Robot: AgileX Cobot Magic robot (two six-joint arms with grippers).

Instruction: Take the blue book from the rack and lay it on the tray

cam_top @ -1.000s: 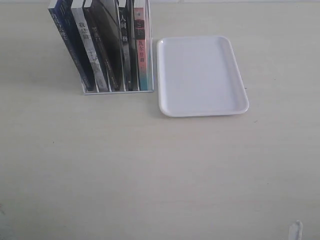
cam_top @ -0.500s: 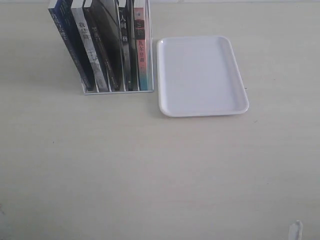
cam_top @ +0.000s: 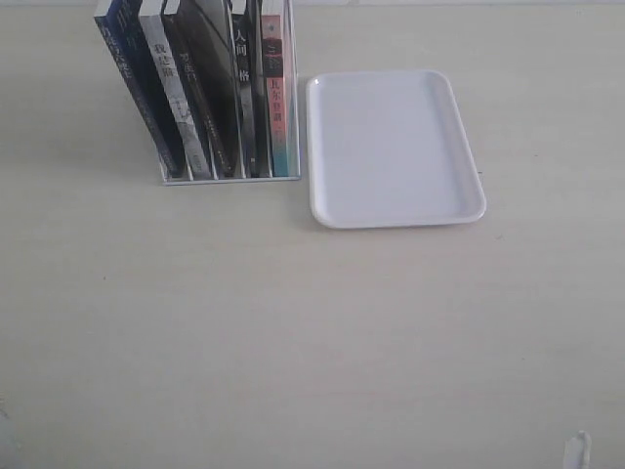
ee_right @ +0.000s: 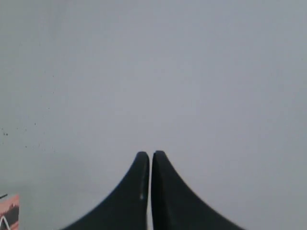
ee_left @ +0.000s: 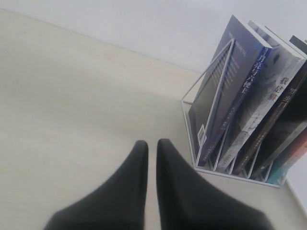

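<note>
The blue book [cam_top: 138,90] stands slanted in the leftmost slot of the white wire rack [cam_top: 229,179], dark blue spine facing out. In the left wrist view the blue book [ee_left: 238,79] shows its dark back and barcode behind the rack [ee_left: 189,115] end wire. My left gripper [ee_left: 152,143] hovers over bare table a short way before the rack, shut with nothing held. The white tray [cam_top: 395,147] lies bare just right of the rack. My right gripper [ee_right: 147,154] is shut and holds nothing, over a plain pale surface.
Other books fill the rack: a white-spined one [cam_top: 176,98], black-spined ones [cam_top: 210,88] and a pale one with a pink-teal spine [cam_top: 277,98]. A pale sliver [cam_top: 578,449] of an arm shows at the bottom right edge. Table spreads before the rack and tray.
The pale sliver at the bottom right edge has stayed in place. Books, rack and tray have not moved.
</note>
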